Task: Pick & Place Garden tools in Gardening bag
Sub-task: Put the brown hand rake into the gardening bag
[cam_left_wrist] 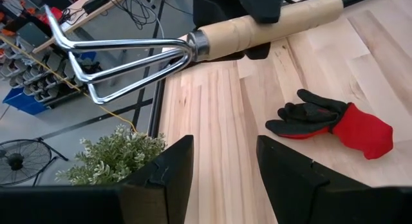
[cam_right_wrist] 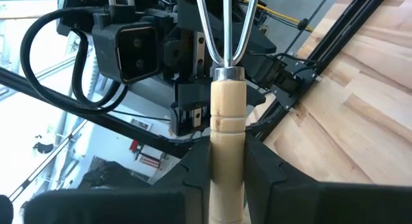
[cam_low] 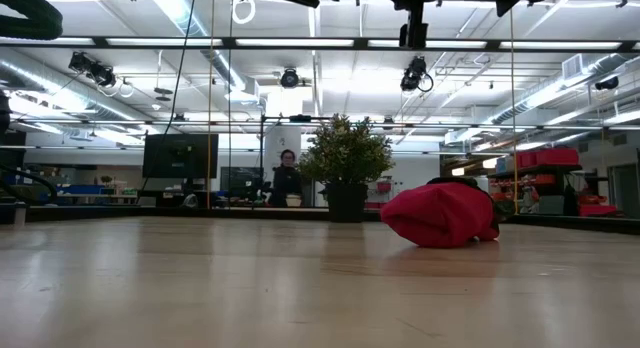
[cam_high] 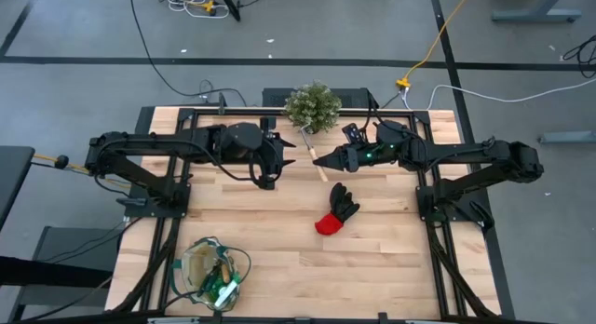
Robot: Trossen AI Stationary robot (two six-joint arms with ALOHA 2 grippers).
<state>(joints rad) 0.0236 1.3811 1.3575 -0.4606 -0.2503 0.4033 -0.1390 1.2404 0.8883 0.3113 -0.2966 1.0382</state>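
A mini rake [cam_left_wrist: 193, 47] with a wooden handle and metal tines hangs above the table's far middle, with my right gripper [cam_high: 321, 161] shut on it. My left gripper [cam_high: 282, 156] faces it from the left, open, with nothing between its fingers [cam_left_wrist: 161, 176]. The black-and-red glove [cam_high: 337, 212] lies flat on the table, nearer than the grippers. The tan gardening bag [cam_high: 214, 273] with green trim stands at the near left corner with green items inside. My right gripper pinches the rake's wooden handle [cam_right_wrist: 226, 140] between its two fingers, about midway along it. The fingers come level from the table's right and lie across the handle. The rake is lifted clear of the table, and its tines [cam_left_wrist: 109, 63] point toward the far left.
A bushy potted plant [cam_high: 312, 105] stands at the table's far edge, just behind both grippers. Bare wooden tabletop [cam_high: 372, 259] lies between the glove and the near edge. A person [cam_low: 288, 178] shows far back in the room in the low view.
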